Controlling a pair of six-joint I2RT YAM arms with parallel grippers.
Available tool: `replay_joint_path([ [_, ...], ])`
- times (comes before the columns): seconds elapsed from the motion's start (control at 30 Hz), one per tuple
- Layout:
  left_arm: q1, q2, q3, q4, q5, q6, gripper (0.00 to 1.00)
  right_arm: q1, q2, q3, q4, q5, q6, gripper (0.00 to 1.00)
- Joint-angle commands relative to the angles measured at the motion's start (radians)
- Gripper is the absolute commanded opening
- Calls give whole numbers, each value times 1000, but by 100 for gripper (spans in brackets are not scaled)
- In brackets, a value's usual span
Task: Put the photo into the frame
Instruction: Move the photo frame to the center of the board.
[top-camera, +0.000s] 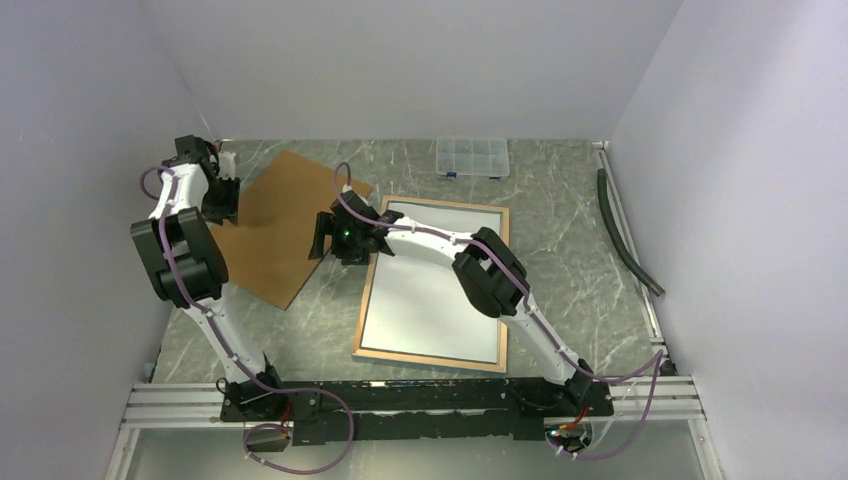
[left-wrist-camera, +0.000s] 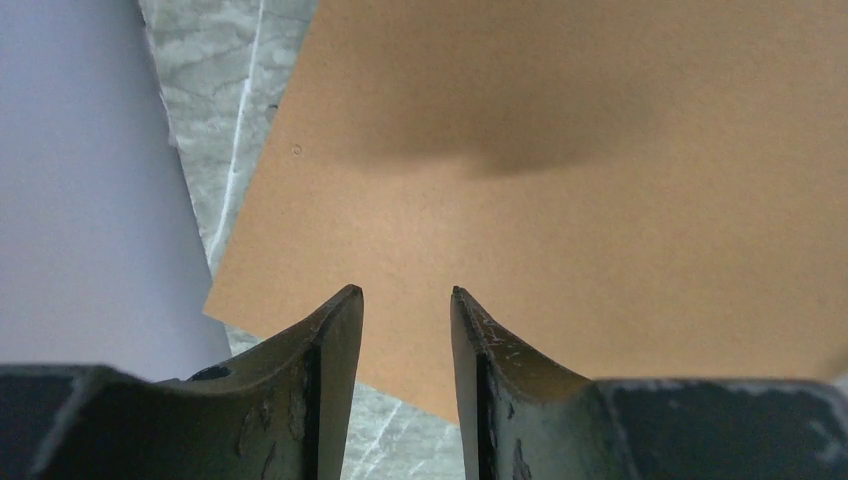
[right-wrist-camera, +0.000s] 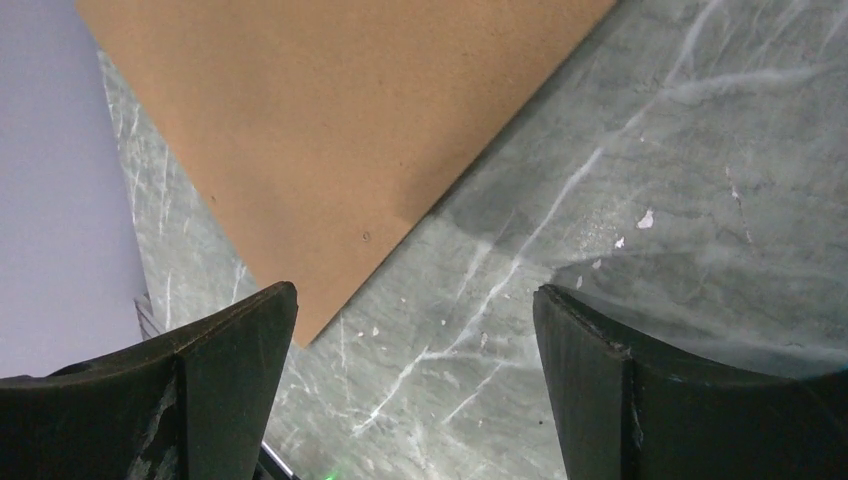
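The frame lies flat mid-table with its tan rear side up. A white sheet fills it, apparently the photo lying face down; no print shows. My right gripper hangs just left of the frame's far-left corner. In the right wrist view this gripper stands wide open over bare marble, beside the brown backing board. My left gripper hovers over the far-left part of that board. Its jaws stand partly open with nothing between them, the board below.
A clear plastic compartment box sits at the back edge. A black hose runs along the right wall. White walls close in on three sides. The arms' mounting rail spans the near edge.
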Motion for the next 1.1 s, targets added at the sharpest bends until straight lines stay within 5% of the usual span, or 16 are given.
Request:
replay_joint_path([
  [0.0, -23, 44, -19, 94, -158, -4, 43, 0, 15, -20, 41, 32, 6, 92],
  [0.33, -84, 81, -132, 133, -196, -3, 40, -11, -36, -106, 33, 121, -51, 93],
  [0.8, -258, 27, -374, 23, 51, -13, 37, -86, -205, -401, 68, 208, -20, 95],
  [0.93, -259, -26, -333, -50, 99, 4, 38, -84, -198, -375, 60, 204, -25, 95],
  [1.07, -237, -78, -169, -23, -77, -2, 40, -76, -170, -318, 41, 193, -32, 95],
])
